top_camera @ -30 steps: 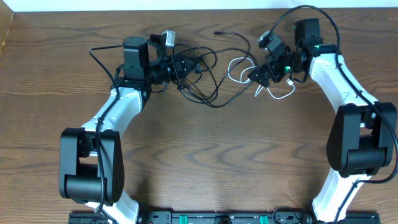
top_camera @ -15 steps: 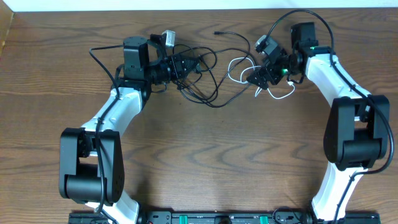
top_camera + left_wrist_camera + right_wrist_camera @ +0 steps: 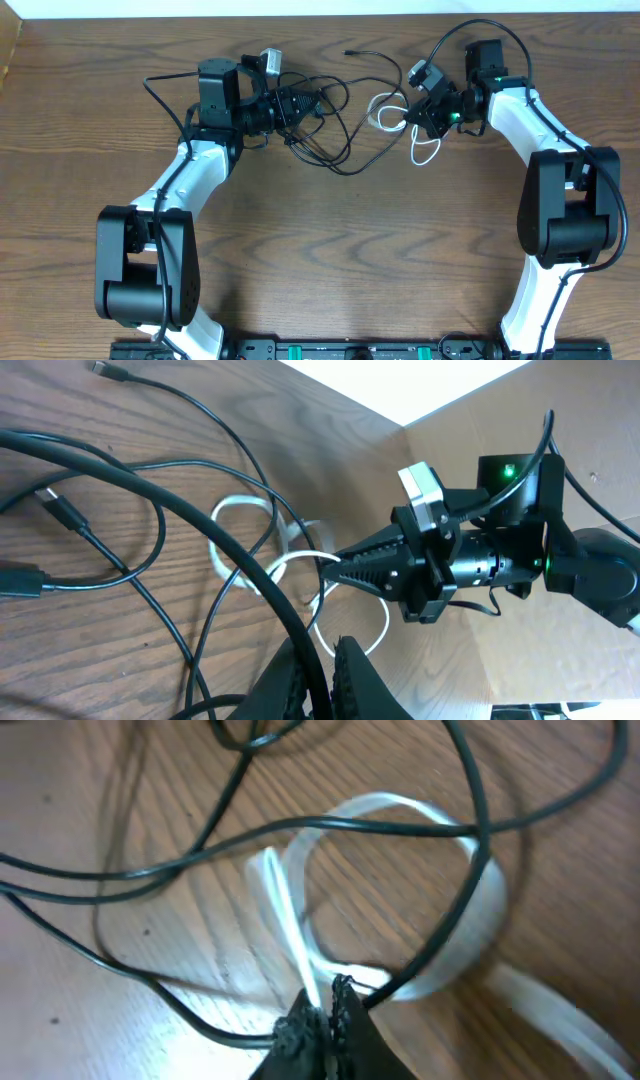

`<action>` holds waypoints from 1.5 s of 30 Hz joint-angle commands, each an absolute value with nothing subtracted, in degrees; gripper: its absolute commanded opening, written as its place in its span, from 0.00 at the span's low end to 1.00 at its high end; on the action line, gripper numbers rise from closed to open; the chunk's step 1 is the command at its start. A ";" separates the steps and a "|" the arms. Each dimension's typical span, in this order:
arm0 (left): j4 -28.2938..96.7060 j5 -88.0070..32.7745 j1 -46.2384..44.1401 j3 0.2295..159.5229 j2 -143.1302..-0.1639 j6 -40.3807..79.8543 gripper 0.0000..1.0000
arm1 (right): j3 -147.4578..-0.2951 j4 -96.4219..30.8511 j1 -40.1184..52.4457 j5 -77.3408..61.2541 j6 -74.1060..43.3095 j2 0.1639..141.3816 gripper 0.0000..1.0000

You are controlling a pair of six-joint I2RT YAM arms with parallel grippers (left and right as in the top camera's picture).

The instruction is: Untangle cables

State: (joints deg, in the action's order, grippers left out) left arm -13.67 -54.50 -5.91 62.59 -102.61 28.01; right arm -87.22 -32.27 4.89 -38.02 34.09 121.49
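overhead: tangled on brown wooden surface (image 3: 320, 250), thin black flexible cords (image 3: 318, 128) and short white looped cord (image 3: 290, 925). pinching white with closed right claw (image 3: 322, 1012), black with closed left claw (image 3: 322, 660). likely light, limp, snag-prone; best taken near plugs.

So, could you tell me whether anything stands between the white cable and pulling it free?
Yes. A black cable lies across the loop of the white cable, close to the right claw, which is shut on the white one.
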 commanded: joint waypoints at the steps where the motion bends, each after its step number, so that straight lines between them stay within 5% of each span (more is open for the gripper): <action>1: -13.74 -54.11 -6.20 63.24 -101.06 26.57 0.11 | -88.60 -32.16 4.40 -43.86 31.20 118.34 0.01; 10: -13.72 -53.28 -6.20 63.24 -101.06 26.57 0.11 | -89.60 -29.04 -2.20 -44.29 16.64 106.96 0.01; 20: -13.69 -53.28 -6.20 63.24 -101.06 26.57 0.11 | -89.60 -26.33 -21.02 -43.94 2.28 98.67 0.01; 34: -13.72 -53.25 -6.20 63.24 -101.06 26.57 0.12 | -89.56 -26.44 -45.89 -45.36 -0.14 98.56 0.01; 39: -13.72 -53.25 -6.17 63.24 -101.06 26.55 0.17 | -89.56 -25.10 -51.09 -45.41 -0.91 98.56 0.01; 45: -13.67 -53.25 -6.17 63.22 -101.06 24.29 0.37 | -89.56 -19.84 -54.72 -50.81 -8.60 98.59 0.01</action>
State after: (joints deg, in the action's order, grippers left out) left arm -13.65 -53.65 -5.91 62.59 -102.61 26.50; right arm -89.03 -21.21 -53.65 -46.24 -3.53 99.26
